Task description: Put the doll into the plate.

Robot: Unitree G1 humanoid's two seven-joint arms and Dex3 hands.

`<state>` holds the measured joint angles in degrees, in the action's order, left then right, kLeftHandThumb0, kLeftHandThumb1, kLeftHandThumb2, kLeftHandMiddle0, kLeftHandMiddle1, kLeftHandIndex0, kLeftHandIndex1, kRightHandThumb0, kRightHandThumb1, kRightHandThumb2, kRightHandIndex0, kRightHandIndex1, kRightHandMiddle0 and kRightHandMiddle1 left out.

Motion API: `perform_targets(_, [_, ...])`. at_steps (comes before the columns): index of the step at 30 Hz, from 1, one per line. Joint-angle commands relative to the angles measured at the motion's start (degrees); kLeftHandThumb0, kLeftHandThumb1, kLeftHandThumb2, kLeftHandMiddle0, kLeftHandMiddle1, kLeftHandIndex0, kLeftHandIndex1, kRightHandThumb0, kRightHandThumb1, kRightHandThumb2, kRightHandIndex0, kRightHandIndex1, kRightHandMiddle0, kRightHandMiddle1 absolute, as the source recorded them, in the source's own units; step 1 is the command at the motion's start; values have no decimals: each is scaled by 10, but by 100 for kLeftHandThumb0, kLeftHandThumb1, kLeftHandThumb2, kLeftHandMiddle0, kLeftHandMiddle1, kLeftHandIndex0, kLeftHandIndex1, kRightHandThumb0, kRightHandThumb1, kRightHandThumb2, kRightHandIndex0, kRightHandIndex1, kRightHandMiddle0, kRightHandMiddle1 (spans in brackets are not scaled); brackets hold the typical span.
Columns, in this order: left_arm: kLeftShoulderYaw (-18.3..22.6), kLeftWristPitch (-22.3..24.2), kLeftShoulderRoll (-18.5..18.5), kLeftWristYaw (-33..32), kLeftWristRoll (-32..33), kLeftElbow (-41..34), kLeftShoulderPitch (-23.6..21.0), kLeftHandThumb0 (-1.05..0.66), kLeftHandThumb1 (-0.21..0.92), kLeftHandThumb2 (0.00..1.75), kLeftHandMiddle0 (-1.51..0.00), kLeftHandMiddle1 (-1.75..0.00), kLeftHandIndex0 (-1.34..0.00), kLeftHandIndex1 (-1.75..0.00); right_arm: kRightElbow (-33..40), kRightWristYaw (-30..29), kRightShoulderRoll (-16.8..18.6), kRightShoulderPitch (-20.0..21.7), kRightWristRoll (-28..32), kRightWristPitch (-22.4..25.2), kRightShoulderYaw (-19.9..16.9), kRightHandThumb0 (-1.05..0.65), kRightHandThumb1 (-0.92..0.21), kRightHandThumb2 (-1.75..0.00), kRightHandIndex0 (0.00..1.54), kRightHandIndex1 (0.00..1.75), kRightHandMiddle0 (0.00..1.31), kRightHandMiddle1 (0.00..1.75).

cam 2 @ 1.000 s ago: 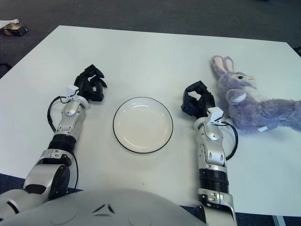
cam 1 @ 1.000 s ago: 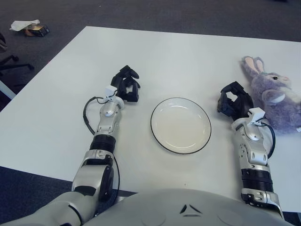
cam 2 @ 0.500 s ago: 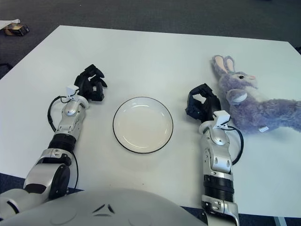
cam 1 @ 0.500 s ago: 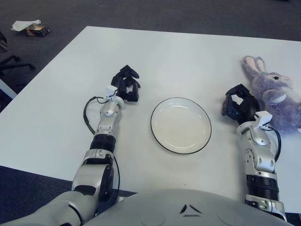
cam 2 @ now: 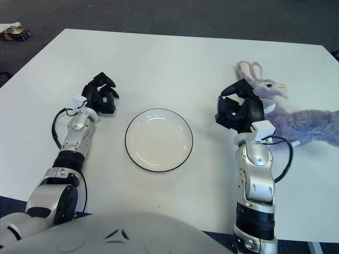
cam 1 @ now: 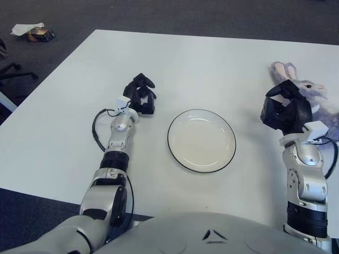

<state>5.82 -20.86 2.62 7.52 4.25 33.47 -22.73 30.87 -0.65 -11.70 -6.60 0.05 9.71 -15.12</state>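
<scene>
white tabletop (cam 2: 175,58): right robot hand (cam 2: 239,110) curled, empty, beside doll (cam 2: 296,119). reach step; next grip doll, carry to plate (cam 2: 159,139). left robot hand (cam 2: 99,94) idle.

Both views come from the robot's head, looking forward and down over its grey chest at the white table (cam 1: 212,58), close enough that the forearms fill the lower part of each. They're basically the same shot taken from slightly different spots: the plate (cam 1: 202,141) sits right of middle in the left eye and left of middle in the right eye (cam 2: 159,139). The left eye gets more floor past the table's left edge, while the right eye shows more of the bunny (cam 2: 296,119) and table on the right.
</scene>
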Motion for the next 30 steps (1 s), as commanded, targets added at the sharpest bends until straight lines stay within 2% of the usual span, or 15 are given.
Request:
perform_targets(1, [-1,13,-7,-12,-3,19,33,-2,1,164,-85,-175,-68,-163,45,-1,-30,-20,-50,-24,-16,-21,-43,-116,77,175,42,171])
perform_targets(5, [-3,15,-5,-21,-11,17,32,-2,-4,168,-90,-175,-71,-160,95,2,-53,-47,-119,-27,-24,-7,-32,-131,69,175,41,170])
perform_targets(6, [-4,17,-4,-22,-13,17,31,-2,-2,167,-86,-175,-70,-163,104,2,-58,-53,-136,-28,-25,-5,-31,-132,68,175,39,171])
perform_targets(9, [-6,26,-2,-31,-17,16,29,-1,7,159,-72,-175,-66,-171,116,-4,-71,-69,-197,-34,-32,-2,-32,-132,65,175,36,172])
perform_targets(10, [-6,28,-2,-34,-18,15,29,-1,9,158,-69,-175,-65,-172,118,-5,-72,-71,-209,-37,-33,-2,-35,-129,58,175,39,173])
perform_targets(12, [-7,32,-2,-38,-20,14,29,-1,10,157,-67,-175,-65,-173,120,-5,-72,-74,-224,-41,-35,-1,-38,-126,51,175,40,174])
perform_targets(14, [-8,36,-3,-40,-21,13,28,-1,11,156,-66,-175,-64,-174,134,-2,-75,-96,-245,-49,-49,-1,-39,-123,47,175,41,174])
perform_targets(16, [-9,38,-3,-41,-22,12,28,-1,2,164,-81,-175,-66,-168,147,3,-77,-116,-263,-54,-63,-1,-42,-120,43,175,40,174])
perform_targets(18, [-9,40,-3,-41,-22,12,28,-2,-1,167,-86,-175,-66,-167,150,6,-79,-125,-279,-57,-70,-1,-45,-117,41,175,38,175])
perform_targets(23, [-8,42,-3,-40,-22,11,27,-2,-4,170,-91,-175,-67,-166,144,2,-89,-135,-322,-75,-80,-1,-54,-105,46,175,25,169])
perform_targets(24, [-7,42,-4,-40,-21,11,26,-2,-4,170,-91,-175,-67,-166,140,0,-96,-138,-338,-83,-83,-15,-59,-97,39,175,28,171])
perform_targets(26, [-7,42,-4,-42,-22,11,25,-2,-5,171,-92,-175,-67,-165,134,0,-108,-145,-362,-96,-91,-47,-64,-84,30,175,15,173])
perform_targets(27, [-7,42,-3,-42,-23,11,25,-2,-5,171,-92,-175,-68,-165,132,2,-112,-148,-370,-101,-95,-60,-67,-78,24,167,9,168])
perform_targets(28, [-7,44,-3,-42,-23,11,24,-2,-5,171,-92,-175,-68,-165,129,4,-117,-153,-381,-105,-100,-65,-68,-75,22,164,8,166])
perform_targets(30, [-7,45,-2,-42,-24,11,23,-2,-6,172,-93,-175,-68,-165,125,6,-122,-158,-394,-111,-105,-77,-71,-68,18,146,3,155])
